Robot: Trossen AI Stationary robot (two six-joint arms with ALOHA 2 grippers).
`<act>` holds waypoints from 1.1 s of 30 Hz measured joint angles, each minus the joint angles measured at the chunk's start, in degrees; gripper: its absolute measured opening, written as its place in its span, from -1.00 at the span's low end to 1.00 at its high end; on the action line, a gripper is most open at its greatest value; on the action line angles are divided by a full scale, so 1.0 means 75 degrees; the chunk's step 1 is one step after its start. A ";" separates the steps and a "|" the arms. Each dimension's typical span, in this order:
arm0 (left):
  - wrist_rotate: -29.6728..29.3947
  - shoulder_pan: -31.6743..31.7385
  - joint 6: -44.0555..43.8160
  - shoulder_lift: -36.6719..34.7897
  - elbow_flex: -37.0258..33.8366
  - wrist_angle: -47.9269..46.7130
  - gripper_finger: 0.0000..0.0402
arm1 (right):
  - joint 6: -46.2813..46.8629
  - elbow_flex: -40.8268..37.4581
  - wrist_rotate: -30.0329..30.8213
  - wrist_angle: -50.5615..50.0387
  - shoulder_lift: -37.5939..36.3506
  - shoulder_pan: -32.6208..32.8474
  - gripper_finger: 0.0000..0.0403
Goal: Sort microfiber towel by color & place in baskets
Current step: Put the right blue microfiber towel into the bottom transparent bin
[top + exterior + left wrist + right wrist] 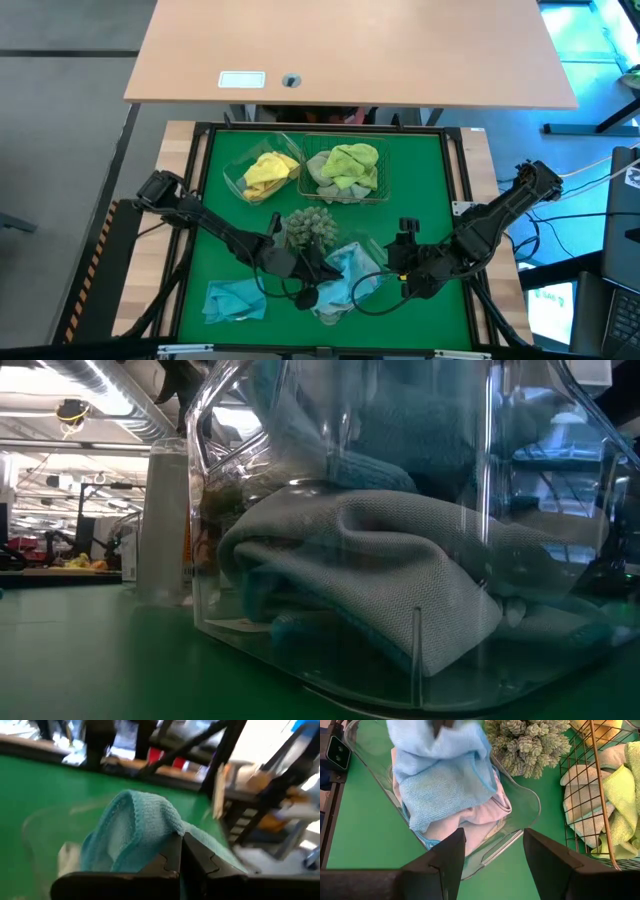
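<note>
Wrist view alone shows left end effector [181, 851] pinching blue towel [135, 827].

Overall light: bright, even, from above; ceiling strip lamps show in the low view's background.
High view: mat [230, 170] evenly lit, shadows soft and short under the arms; far-right edge has a blue tint.
Low view: clear tub [420, 560] fills the frame, close and soft; pale glare streaks on its walls; room behind is hazy.
Left wrist view: background heavily blurred, smeared; blue towel [135, 825] and fingers [170, 865] fairly sharp.
Right wrist view: sharpest; spiky ball [530, 740] and wire basket [590, 795] crisp; faint glints on the tub rim.
</note>
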 joint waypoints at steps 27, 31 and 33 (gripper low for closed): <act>0.0265 -0.0049 0.0003 0.0093 0.0006 -0.2174 -1.00 | 0.0000 0.0000 -0.0023 0.0003 0.0000 0.0002 -0.02; 0.0295 -0.0047 0.0005 0.0093 0.0006 -0.1948 -0.94 | 0.0000 0.0000 -0.0024 0.0003 0.0000 0.0003 -0.02; 0.0392 -0.0033 0.0006 0.0093 0.0006 -0.1881 -0.86 | 0.0000 0.0000 -0.0026 0.0003 0.0000 0.0001 -0.02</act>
